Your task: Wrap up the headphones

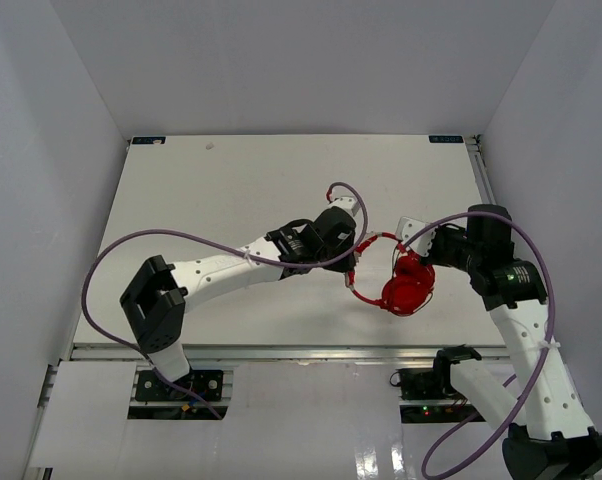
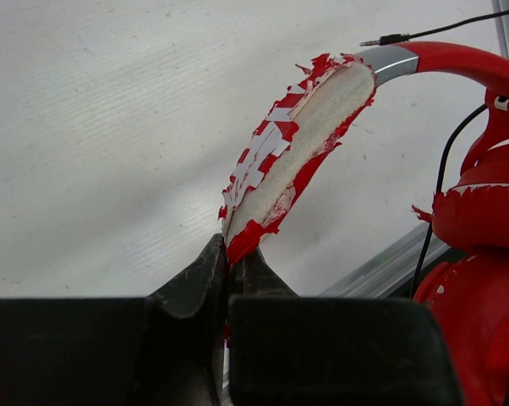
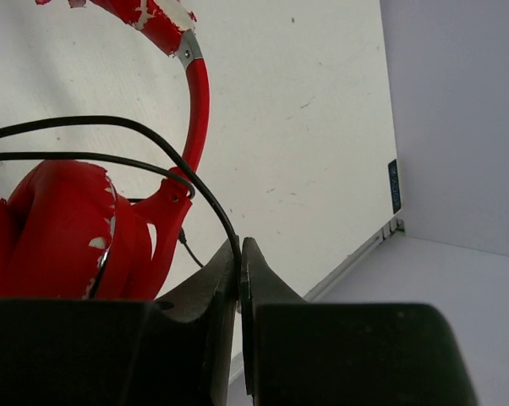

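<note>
Locate the headphones (image 1: 408, 290) over the near, centre-right part of the table (image 1: 231, 190), between the two arm ends; note both red cups (image 3: 60, 224) bunched together on the right-hand side, with the headband (image 2: 457, 63) arching away toward the left arm; confirm them raised clear of the surface. Inspect the headband padding (image 2: 301, 144) in the left wrist view; record red skin torn and flaking, pale foam exposed along the inner face, a silver slider band at the upper end. Trace the thin black cable (image 3: 225, 224) in loops across the cups and past the hinge; find the plug (image 2: 383, 39) just beside the top of the headband.

Identify the left gripper (image 2: 233, 266) as clamped narrow on the lower end of the headband padding, fingertips meeting around the torn red edge. Identify the right gripper (image 3: 240, 254) as pinched nearly closed on the cable, with the black strand running down between the fingertips and the cups just beside the left finger.

Further out, note purple robot cables (image 1: 171, 233) looped over each arm; a metal rail (image 1: 281, 350) along the near table edge; plain pale walls (image 1: 281, 60) on three sides.
</note>
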Robot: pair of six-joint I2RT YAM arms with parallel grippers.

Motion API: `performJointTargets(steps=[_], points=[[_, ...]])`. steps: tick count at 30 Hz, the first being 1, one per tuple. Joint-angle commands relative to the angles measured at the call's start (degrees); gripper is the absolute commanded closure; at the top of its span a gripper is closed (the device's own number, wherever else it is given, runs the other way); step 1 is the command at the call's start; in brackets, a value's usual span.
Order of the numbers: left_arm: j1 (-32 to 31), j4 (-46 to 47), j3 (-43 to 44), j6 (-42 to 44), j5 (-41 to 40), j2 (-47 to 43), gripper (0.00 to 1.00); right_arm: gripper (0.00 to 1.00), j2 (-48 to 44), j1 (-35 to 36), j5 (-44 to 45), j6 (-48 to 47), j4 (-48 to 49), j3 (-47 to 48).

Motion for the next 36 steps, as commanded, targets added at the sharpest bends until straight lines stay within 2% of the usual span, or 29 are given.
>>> performJointTargets(steps=[1, 7, 12, 20, 25, 29, 33, 36], points=[[-0.5, 6.6, -4.0, 0.1, 4.3, -9.0, 1.0, 0.92, 1.6, 0.0, -4.8, 6.6, 2.2, -0.6], [-0.5, 6.6, -8.7, -1.1, 2.2, -16.8, 1.0, 0.92, 4.1, -1.5, -13.2, 13.8, 2.2, 0.8], [-0.5, 6.0, -10.1, -2.2, -0.2, -22.3, 1.0, 0.92, 6.6, -5.9, -25.2, 17.9, 1.9, 2.5], [-0.5, 3.9, -4.2, -1.2, 0.5, -22.7, 1.0, 0.9, 9.1, -9.0, -45.4, 21.4, 2.3, 0.6], [-0.7, 3.0, 0.8, -0.8, 1.2, -20.7, 1.0, 0.87, 10.5, -9.2, -51.5, 22.7, 2.6, 0.3], [-1.5, 1.7, 6.7, -0.5, 0.9, -18.1, 1.0, 0.8, 11.2, -9.2, -53.8, 23.7, 3.0, 0.3], [-2.4, 1.1, 10.4, -0.3, 0.5, -16.9, 1.0, 0.68, 11.7, -9.6, -55.9, 25.5, 4.3, 0.1], [-2.6, 0.8, 11.6, -0.3, -0.4, -17.0, 1.0, 0.65, 12.1, -9.8, -58.1, 27.0, 5.2, -0.2]])
